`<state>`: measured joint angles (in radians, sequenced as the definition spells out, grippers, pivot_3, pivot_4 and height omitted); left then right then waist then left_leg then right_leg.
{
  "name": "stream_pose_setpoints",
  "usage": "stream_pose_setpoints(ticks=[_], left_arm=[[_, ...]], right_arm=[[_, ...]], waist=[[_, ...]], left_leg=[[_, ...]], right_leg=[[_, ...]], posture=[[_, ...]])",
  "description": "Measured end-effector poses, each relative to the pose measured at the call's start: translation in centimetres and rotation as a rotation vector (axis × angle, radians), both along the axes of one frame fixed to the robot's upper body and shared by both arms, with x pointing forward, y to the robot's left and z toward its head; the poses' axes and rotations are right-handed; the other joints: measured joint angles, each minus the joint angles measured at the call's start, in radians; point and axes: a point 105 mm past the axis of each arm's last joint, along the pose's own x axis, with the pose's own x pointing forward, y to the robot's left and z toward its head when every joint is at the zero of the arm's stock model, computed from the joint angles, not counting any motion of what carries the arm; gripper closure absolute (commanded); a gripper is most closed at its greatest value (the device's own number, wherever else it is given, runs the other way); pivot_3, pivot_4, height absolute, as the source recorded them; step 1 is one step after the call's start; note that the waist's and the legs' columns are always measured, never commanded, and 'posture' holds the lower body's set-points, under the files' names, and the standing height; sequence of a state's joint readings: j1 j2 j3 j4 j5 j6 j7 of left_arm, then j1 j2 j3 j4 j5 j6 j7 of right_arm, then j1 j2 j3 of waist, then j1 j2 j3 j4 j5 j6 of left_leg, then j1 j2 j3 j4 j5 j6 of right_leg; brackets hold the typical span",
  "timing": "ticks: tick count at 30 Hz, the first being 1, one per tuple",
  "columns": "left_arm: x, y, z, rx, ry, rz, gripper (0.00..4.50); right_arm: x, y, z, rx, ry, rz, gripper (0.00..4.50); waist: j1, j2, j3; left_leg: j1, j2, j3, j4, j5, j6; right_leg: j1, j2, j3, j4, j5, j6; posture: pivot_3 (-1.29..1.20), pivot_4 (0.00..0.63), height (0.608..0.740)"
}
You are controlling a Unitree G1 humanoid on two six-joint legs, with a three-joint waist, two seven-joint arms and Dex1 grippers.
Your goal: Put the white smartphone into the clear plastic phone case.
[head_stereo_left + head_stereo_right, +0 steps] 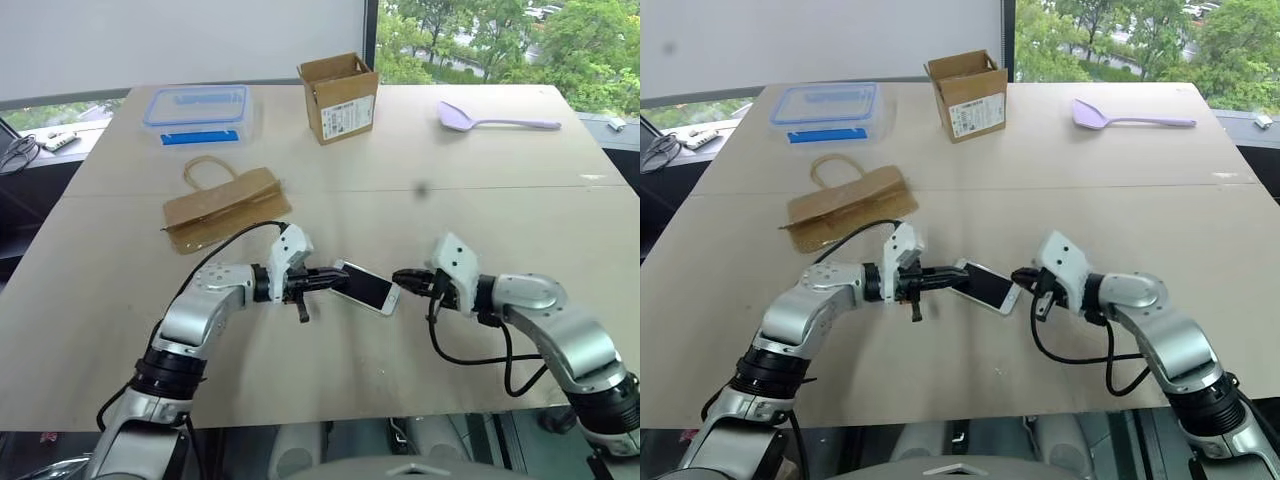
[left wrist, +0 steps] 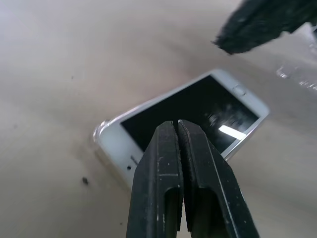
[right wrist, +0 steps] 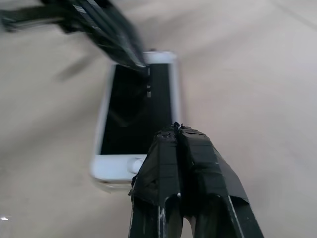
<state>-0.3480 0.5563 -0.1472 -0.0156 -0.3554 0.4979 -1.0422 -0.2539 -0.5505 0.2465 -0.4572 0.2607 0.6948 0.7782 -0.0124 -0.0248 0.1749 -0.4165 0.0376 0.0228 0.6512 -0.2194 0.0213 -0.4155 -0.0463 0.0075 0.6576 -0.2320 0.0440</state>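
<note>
The two head views are looking forward and down from above the table [image 1: 330,360] — one scene, shifted slightly sideways between them. Each wrist view is looking close along its own shut gripper — left gripper [image 2: 178,124], right gripper [image 3: 177,128] — from opposite ends of the white smartphone [image 2: 198,111]. All four are sharing that phone, and each wrist view is catching the opposite gripper's tip.
</note>
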Motion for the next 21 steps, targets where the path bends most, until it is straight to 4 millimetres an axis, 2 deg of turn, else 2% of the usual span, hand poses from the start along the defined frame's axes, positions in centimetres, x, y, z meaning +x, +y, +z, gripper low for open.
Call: stream_pose_setpoints(ticks=[4,14,19,21], left_arm=[[0.1,0.2,-0.1,0.03,-0.026,-0.01,4.38],[0.2,0.0,-0.4,0.046,-0.038,0.009,4.38],[0.3,-0.2,-1.1,0.051,-0.021,0.042,4.38],[0.2,-0.2,-1.4,0.054,-0.014,0.051,4.38]], right_arm=[[-0.6,0.6,-1.4,-0.065,0.04,0.061,4.5],[0.2,1.6,-2.0,-0.23,0.064,0.156,4.5],[0.4,2.3,-2.9,-0.237,0.096,0.188,4.5],[0.5,2.4,-3.4,-0.229,0.112,0.185,4.5]], waist=[[0.0,0.0,0.0],[-0.001,-0.004,-0.011],[0.0,-0.007,-0.032],[0.0,-0.009,-0.039]], left_leg=[[0.0,0.0,0.0,0.0,0.0,0.0],[0.004,0.001,-0.001,0.0,0.0,0.0],[0.006,0.001,-0.002,0.0,0.0,0.0],[0.014,0.001,-0.001,-0.003,0.0,0.0]], right_leg=[[0.0,0.0,0.0,0.0,0.0,-0.001],[0.002,0.0,0.001,0.0,-0.001,0.001],[0.005,-0.001,0.001,-0.001,-0.001,0.001],[0.011,-0.001,0.001,-0.003,-0.001,0.001]], posture=[[0.0,0.15,0.74],[0.0,0.15,0.74],[0.0,0.15,0.74],[0.0,0.15,0.74]])
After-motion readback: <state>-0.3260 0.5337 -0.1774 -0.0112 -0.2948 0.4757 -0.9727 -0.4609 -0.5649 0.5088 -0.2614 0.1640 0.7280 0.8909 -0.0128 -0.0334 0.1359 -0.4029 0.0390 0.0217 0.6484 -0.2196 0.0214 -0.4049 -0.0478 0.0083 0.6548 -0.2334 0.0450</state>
